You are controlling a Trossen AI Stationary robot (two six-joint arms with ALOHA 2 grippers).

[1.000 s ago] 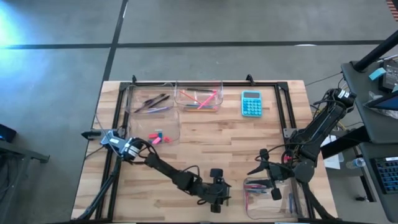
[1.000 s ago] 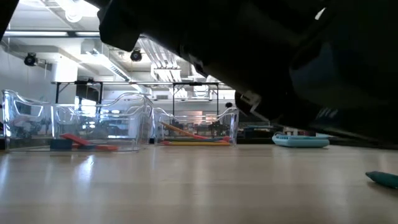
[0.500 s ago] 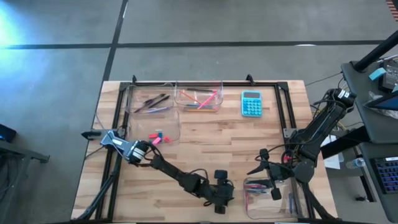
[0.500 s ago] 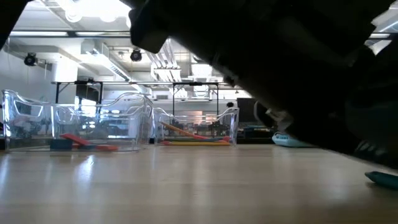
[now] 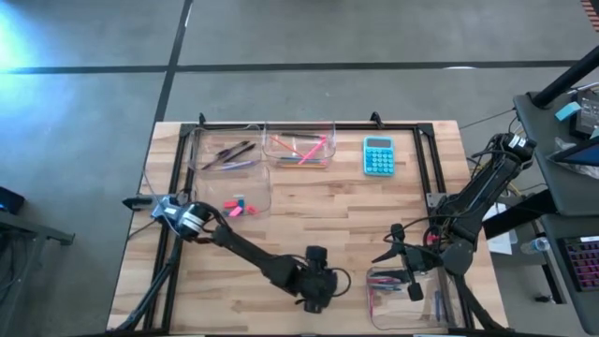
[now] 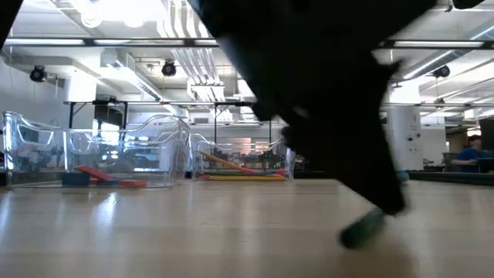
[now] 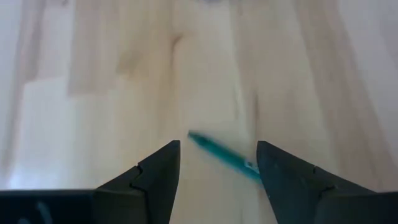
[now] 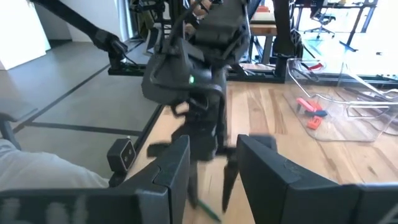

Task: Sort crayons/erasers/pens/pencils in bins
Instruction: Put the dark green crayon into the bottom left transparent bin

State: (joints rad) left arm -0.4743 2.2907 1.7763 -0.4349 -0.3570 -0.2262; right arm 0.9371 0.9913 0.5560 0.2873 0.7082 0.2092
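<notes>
A: The bins (image 5: 231, 192) — where do they sit?

B: From above, three clear trays are grouped at the far left of the wooden table (image 5: 309, 215). One holds dark pens (image 5: 229, 153), one bright sticks (image 5: 301, 150), and the nearest holds the erasers (image 5: 238, 206), pink and blue. A fourth bin (image 5: 402, 292) stands at the near right edge, under the right gripper (image 5: 398, 257), whose fingers are parted with nothing between them. A turquoise calculator (image 5: 378, 155) lies at the far side.

A: And the left arm?

B: The left gripper (image 7: 217, 168) points down at the near edge of the table, fingers half open and empty. Only its wrist camera shows clearly what lies below: a teal pen (image 7: 224, 155) flat on the bare wood, lying slantwise between the fingertips. From above the arm hides it.

A: The low view?

B: Mostly the dark arm, with the pen's end (image 6: 363, 228) blurred on the table. Behind are the bins with the erasers (image 6: 76, 178), then ceiling lights, ducts and a person (image 6: 471, 150) seated far off.
</notes>
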